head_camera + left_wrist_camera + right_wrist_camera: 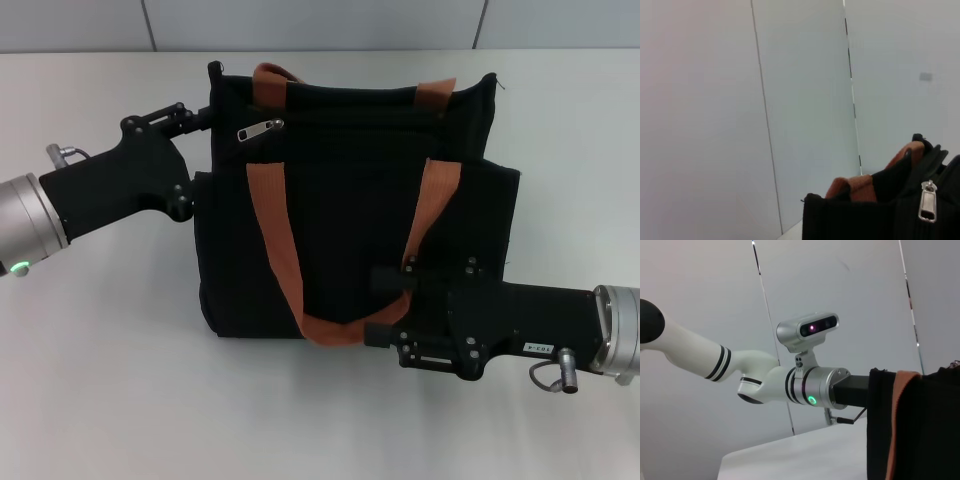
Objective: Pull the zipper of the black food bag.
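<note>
A pale desk carries the black food bag, which stands near its middle with its top edge toward the far wall and its broad front face turned up to the head camera. Two rust-orange handles belong to it: one loops down over the front face to the near edge, the other peeks out behind the top edge. The left arm reaches in from the left, and its left claw sits at the bag's upper left corner, right against the fabric; its fingers are apart. The right arm comes in from the right, its right claw lying over the bag's lower front where the handle loop bottoms out, its fingers set apart on either side of the orange strap. The zipper, a small silver pull tab, lies on the track along the top edge, near the left corner, just beside the left claw but not gripped by it.
</note>
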Controlling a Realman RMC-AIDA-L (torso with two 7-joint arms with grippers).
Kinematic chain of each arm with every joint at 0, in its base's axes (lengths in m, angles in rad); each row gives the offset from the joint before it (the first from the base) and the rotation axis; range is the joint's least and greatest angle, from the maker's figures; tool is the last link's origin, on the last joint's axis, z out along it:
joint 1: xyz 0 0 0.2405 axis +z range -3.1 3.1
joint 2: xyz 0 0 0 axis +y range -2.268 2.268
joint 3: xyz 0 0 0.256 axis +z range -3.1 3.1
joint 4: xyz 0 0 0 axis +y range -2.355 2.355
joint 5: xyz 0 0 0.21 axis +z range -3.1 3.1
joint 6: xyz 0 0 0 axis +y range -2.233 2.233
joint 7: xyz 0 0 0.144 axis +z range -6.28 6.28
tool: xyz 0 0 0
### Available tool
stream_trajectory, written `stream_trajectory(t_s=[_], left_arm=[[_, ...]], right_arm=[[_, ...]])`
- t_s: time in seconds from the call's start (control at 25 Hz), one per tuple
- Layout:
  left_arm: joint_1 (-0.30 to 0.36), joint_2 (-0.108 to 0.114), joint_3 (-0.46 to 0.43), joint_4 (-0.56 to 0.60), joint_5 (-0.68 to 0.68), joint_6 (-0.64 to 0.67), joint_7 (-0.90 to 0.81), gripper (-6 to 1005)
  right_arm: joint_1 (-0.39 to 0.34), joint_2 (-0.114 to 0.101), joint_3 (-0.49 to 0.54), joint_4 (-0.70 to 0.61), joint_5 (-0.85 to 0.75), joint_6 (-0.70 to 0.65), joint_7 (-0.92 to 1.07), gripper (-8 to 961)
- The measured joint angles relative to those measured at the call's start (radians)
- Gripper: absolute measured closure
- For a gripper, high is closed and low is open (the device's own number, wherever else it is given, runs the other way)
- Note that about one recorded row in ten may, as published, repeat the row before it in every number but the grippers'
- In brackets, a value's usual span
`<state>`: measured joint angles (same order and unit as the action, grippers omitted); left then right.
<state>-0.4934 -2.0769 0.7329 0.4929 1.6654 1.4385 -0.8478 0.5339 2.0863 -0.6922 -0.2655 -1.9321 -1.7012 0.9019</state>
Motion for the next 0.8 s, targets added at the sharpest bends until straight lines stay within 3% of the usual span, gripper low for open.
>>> stream_trajectory(t_s=[0.2,0.56,0.8], left_arm=[[-0.001,0.000,-0.007,-0.009,0.000,-0.008,0.001,309],[-0.001,0.001,-0.009,-0.011,-0.015,-0.004,-0.002,737],[0.005,0.003,-0.008,-0.011,-0.040,0.002,-0.006,957]], right_arm=[[-0.002,-0.001,0.000,-0.003,0.009,0.000,0.000,348],[-0.003,-0.002,0.000,-0.006,0.009,0.000,0.000,348],[-0.001,-0.002,0.002,-0.006,0.010,0.000,0.000,348]])
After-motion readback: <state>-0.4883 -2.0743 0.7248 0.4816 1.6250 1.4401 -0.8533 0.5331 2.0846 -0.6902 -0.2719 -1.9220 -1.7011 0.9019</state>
